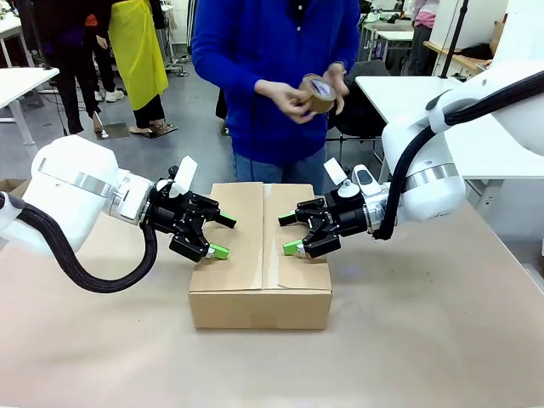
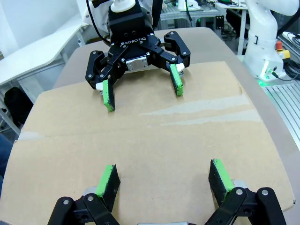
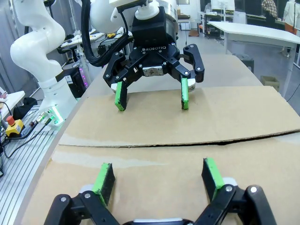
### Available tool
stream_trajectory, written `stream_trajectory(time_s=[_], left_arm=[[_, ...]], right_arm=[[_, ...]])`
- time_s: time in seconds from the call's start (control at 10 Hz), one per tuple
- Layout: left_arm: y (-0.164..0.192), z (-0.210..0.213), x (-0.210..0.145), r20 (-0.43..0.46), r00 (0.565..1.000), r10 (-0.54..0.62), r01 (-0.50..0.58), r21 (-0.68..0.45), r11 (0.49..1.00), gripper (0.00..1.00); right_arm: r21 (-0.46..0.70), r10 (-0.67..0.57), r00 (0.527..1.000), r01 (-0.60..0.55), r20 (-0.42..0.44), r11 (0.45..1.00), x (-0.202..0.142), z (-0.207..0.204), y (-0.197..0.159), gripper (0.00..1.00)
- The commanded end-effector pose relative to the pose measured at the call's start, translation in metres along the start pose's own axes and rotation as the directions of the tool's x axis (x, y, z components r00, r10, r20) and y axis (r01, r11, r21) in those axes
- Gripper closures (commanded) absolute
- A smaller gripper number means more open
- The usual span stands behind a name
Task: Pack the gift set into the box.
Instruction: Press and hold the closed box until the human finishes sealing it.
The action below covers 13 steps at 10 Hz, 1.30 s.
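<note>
With the box (image 1: 260,255) closed mid-table, the left gripper (image 1: 218,235) and right gripper (image 1: 289,233) rested spread on its flaps while the person readied tape (image 1: 318,93), so sealing seemed next.

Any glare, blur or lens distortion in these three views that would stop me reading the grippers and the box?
Front view: even indoor light, soft shadow under the box, left gripper and right gripper sharp, the person's tape roll slightly soft. Left wrist view: wide-angle bending at the edges, pale sheen on the cardboard. Right wrist view: same curvature, flap seam crisp, background mildly soft.
</note>
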State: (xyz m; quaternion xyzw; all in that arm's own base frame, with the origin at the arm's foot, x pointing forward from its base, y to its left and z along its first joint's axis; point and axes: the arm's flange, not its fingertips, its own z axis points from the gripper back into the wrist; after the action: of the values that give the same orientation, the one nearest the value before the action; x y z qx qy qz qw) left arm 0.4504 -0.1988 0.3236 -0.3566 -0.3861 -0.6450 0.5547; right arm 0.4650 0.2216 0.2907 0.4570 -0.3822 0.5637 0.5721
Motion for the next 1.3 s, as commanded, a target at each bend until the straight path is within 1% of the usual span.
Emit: stream_trajectory(time_s=[0.0,1.2], left_arm=[[-0.0022,-0.0015,-0.0024,0.002,1.000,-0.021,0.021,-0.005,1.000,0.00],[-0.0022,-0.0015,-0.0024,0.002,1.000,-0.021,0.021,-0.005,1.000,0.00]], right_arm=[[-0.004,0.012,1.000,-0.012,-0.006,1.000,-0.0032,-0.0006,0.0000,0.00],[-0.004,0.012,1.000,-0.012,-0.006,1.000,-0.0032,-0.0006,0.0000,0.00]])
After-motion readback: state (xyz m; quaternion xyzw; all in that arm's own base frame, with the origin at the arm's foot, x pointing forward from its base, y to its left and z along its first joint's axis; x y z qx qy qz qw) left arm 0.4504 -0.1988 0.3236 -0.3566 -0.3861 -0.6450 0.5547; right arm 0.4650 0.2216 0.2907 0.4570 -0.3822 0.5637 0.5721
